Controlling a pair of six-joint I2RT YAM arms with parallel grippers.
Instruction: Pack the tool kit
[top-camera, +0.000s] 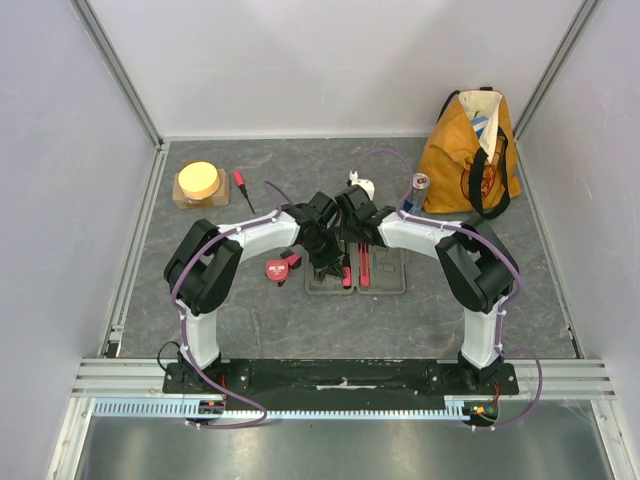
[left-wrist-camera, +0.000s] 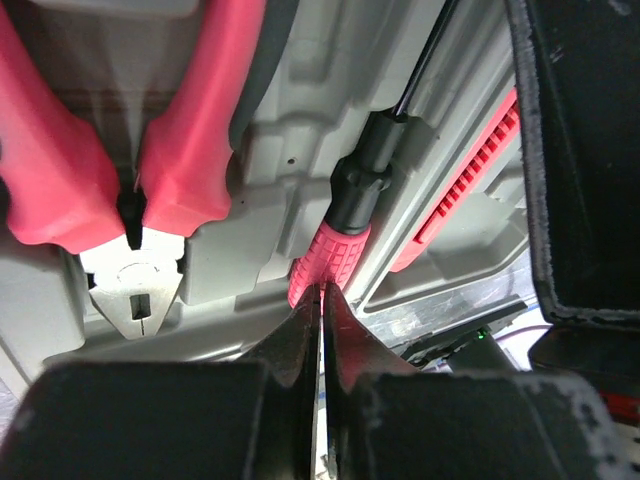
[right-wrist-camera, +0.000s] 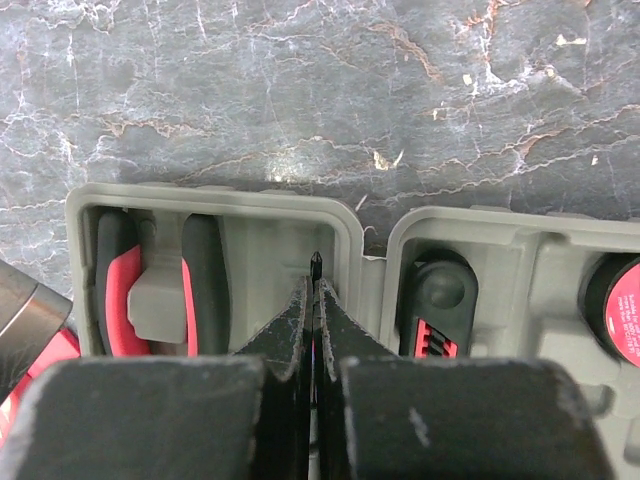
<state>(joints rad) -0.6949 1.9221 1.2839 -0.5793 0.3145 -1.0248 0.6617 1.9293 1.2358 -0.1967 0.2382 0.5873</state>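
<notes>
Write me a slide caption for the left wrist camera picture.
Shut left gripper, tips at the end of a red-handled screwdriver lying in the grey case beside the pliers.

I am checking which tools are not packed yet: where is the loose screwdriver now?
In the top view the screwdriver lies far left on the table, just right of the yellow-topped block, outside the grey case.
</notes>
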